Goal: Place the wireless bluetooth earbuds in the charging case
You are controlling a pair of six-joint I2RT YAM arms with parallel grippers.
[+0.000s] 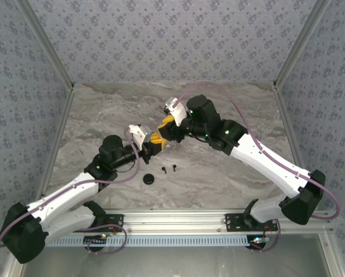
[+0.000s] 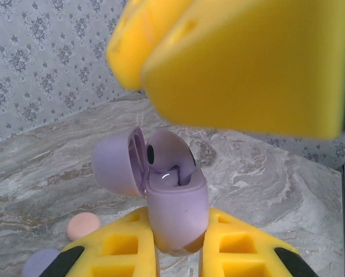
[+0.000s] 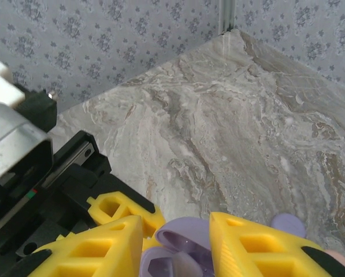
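My left gripper [image 2: 179, 219] is shut on the body of a lilac charging case [image 2: 175, 205], held upright with its lid [image 2: 115, 163] swung open to the left. A lilac earbud [image 2: 165, 151] sits in the case's top, its rounded head sticking out. My right gripper [image 3: 175, 245] hovers just above with its yellow fingers [image 2: 247, 63] apart, on either side of the open case [image 3: 186, 235] and clear of it. In the top view both grippers [image 1: 155, 140] [image 1: 167, 123] meet over the table's middle. Two tiny black earbuds [image 1: 163, 169] [image 1: 174, 168] lie on the marble in front of them.
A black round disc [image 1: 149, 179] lies near the black buds. A pink disc [image 2: 84, 226] and a lilac disc [image 2: 40, 262] rest on the marble beneath my left gripper. Patterned walls enclose the table on three sides.
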